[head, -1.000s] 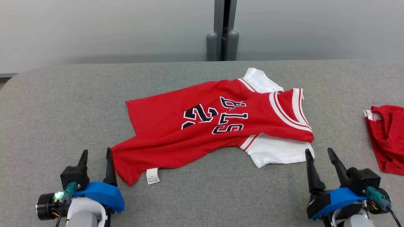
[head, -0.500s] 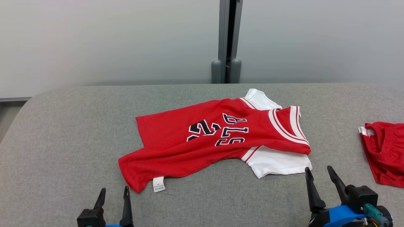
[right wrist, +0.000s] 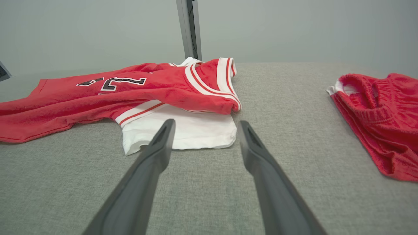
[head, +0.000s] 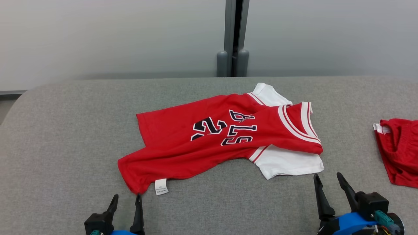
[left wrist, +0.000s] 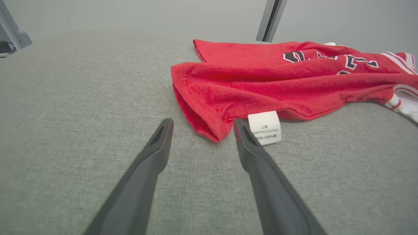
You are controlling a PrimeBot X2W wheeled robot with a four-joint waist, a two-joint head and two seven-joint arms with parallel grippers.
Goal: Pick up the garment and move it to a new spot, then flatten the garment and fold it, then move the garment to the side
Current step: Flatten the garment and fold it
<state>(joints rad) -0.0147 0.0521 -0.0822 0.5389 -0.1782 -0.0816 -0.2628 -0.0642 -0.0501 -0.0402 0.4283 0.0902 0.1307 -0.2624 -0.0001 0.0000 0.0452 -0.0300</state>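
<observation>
A red jersey (head: 209,137) with white sleeves and black lettering lies crumpled across the middle of the grey table (head: 65,137). A white care label (head: 161,186) sticks out at its near-left hem. My left gripper (head: 126,198) stands open just short of that hem corner, nothing between its fingers; in the left wrist view the jersey (left wrist: 277,85) corner lies between and just beyond the left gripper (left wrist: 202,125) tips. My right gripper (head: 326,178) is open near the white sleeve (head: 287,163), with the jersey (right wrist: 147,91) ahead of the right gripper (right wrist: 205,125).
A second red garment (head: 398,150) with a white lining lies at the table's right edge, also the red garment (right wrist: 375,117) in the right wrist view. A grey post (head: 233,36) rises behind the table's far edge against a pale wall.
The head camera has shifted, so the whole scene sits differently. Against the jersey, my left gripper has drawn back from beside the hem corner to just short of it. The jersey lies as before.
</observation>
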